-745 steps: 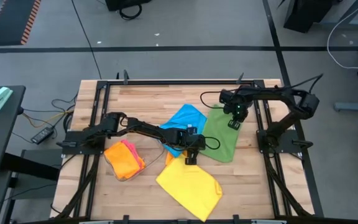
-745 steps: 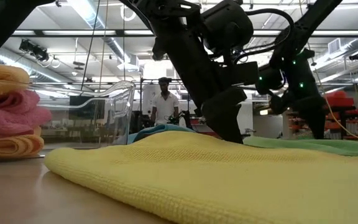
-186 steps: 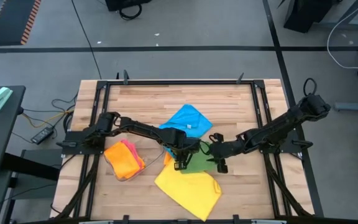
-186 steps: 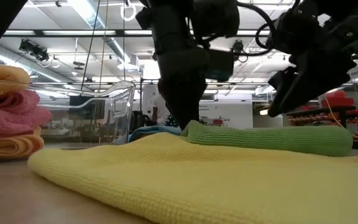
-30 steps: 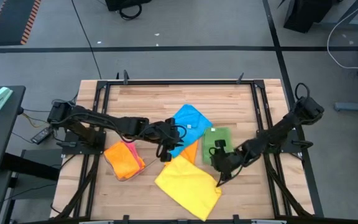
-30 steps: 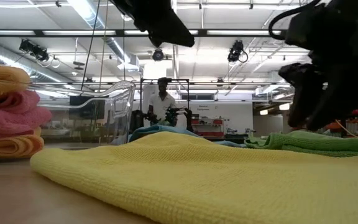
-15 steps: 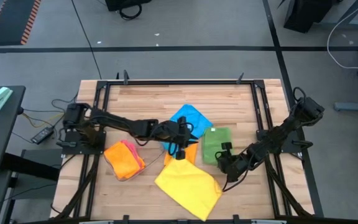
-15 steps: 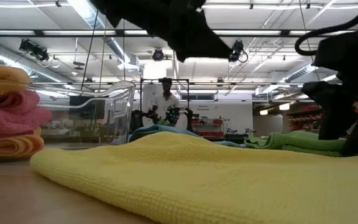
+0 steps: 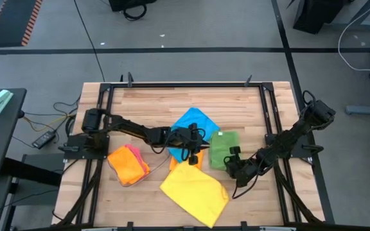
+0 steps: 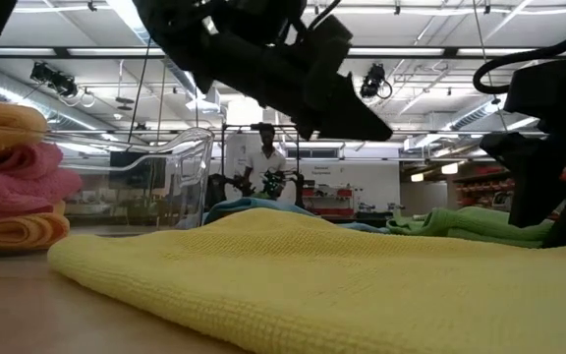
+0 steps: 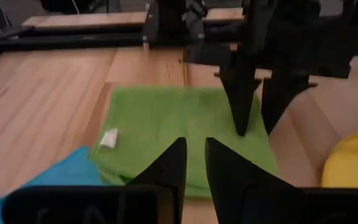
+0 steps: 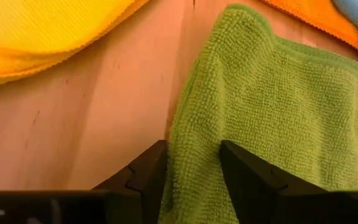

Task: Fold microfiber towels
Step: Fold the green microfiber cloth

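A folded green towel [image 9: 223, 149] lies flat at mid table, with a blue towel [image 9: 191, 123] and an orange towel [image 9: 196, 158] to its left. A yellow towel [image 9: 194, 190] is spread nearer the front. Folded orange and pink towels [image 9: 128, 164] are stacked at the left. My left gripper [image 9: 196, 144] hovers over the blue and orange towels, pointing toward the green one [image 11: 185, 118]; its fingers [image 11: 192, 163] stand a narrow gap apart on nothing. My right gripper [image 12: 194, 177] stands open, slanting down over the green towel's near edge [image 12: 188, 130]. My right gripper stands astride the green towel's near edge [image 12: 178, 146], close to its right corner, slanting down from the near right. One finger [image 11: 242, 121] is over the cloth, the other [image 11: 276, 112] beside it over bare wood. Whether either touches the cloth, I cannot tell.
A clear plastic tray [image 10: 180, 172] stands behind the towel stack [image 10: 13, 182] in the low view. A black frame [image 9: 185, 84] runs round the wooden table. Bare wood shows at the far side [image 9: 153, 106]. A person [image 10: 261, 162] stands in the room beyond.
My left gripper has risen over the blue and orange towels, tipping closer to level. My right gripper has moved from the green towel's far part to its near edge. The green towel has been folded smaller; the other towels have hardly moved.
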`<state>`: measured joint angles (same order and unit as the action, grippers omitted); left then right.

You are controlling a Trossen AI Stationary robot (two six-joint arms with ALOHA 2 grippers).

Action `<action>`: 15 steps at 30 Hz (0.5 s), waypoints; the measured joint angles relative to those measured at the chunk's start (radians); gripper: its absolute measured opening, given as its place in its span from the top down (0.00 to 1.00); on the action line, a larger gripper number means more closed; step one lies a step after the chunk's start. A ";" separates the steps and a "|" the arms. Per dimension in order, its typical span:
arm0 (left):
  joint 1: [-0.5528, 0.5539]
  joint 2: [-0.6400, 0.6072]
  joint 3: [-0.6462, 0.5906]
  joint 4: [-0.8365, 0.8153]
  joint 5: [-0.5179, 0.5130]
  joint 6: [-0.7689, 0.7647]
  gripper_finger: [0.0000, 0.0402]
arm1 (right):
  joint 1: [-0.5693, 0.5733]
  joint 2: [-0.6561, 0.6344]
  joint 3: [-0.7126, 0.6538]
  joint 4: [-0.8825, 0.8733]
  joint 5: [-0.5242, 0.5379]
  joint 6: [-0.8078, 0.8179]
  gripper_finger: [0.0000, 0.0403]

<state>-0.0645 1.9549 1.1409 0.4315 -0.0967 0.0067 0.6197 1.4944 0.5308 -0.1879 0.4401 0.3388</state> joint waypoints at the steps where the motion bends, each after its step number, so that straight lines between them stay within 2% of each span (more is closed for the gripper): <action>1: 0.000 0.020 0.011 0.032 0.000 -0.002 0.84 | 0.000 0.000 -0.001 0.001 -0.003 -0.001 0.63; 9: -0.008 0.098 0.059 0.055 0.000 -0.020 0.86 | -0.002 0.001 -0.002 0.006 -0.026 -0.011 0.87; 15: -0.008 0.160 0.122 0.038 0.004 -0.086 0.86 | -0.002 0.001 -0.003 0.013 -0.039 -0.014 0.91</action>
<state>-0.0723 2.1151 1.2634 0.4694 -0.0927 -0.0792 0.6174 1.4952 0.5278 -0.1749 0.4011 0.3244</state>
